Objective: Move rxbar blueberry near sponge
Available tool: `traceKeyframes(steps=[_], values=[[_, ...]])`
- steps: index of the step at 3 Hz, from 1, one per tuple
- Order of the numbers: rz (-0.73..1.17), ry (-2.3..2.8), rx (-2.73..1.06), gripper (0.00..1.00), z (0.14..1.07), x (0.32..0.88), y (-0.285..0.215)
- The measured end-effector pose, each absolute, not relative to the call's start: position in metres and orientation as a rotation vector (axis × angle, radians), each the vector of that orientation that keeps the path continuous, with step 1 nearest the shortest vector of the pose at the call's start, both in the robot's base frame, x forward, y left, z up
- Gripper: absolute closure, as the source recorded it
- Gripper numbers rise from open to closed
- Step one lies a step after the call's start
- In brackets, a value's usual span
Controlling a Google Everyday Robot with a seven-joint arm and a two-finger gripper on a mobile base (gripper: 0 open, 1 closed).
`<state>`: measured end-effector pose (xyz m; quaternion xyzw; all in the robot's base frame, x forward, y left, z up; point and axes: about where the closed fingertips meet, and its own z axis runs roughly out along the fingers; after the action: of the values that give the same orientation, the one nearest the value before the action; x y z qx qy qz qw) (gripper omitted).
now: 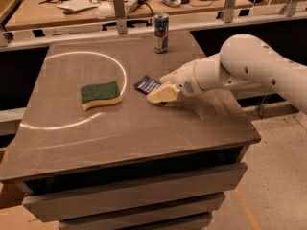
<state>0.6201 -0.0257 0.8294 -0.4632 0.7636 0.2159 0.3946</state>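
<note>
**Gripper at the snack bar on a grey work table**

A flat, square-topped table [144, 133] with a glossy grey-brown surface carries a thin bright ring [124, 75], curved and open along its left side. The sponge [100, 94] lies just inside the ring's right arc: a wavy-edged rectangle, with a coarse dark green scrubbing layer over pale yellow foam. The rxbar blueberry [145, 84] lies flat just outside that arc, near the sponge but apart from it; it is a thin, dark navy wrapper with pale print, set at a slant.

The arm [249, 66], a smooth white rounded shell, reaches in from the right and ends in the gripper [162, 94], whose cream-coloured tip rests low on the table against the bar's right end (whether it is open, closed or holding the bar cannot be told from this view).

A tall cylindrical can [161, 32], blue and silver with a glossy metal skin, stands upright near the far edge of the table, well apart from bar and sponge.
</note>
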Motion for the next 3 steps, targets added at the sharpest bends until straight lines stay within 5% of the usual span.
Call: traceKeyframes(steps=[1,3], values=[[0.548,1.936,-1.175,0.94,0.8295,0.6201,-0.0256],[0.548,1.936,-1.175,1.0,0.83,0.6201,-0.0256]])
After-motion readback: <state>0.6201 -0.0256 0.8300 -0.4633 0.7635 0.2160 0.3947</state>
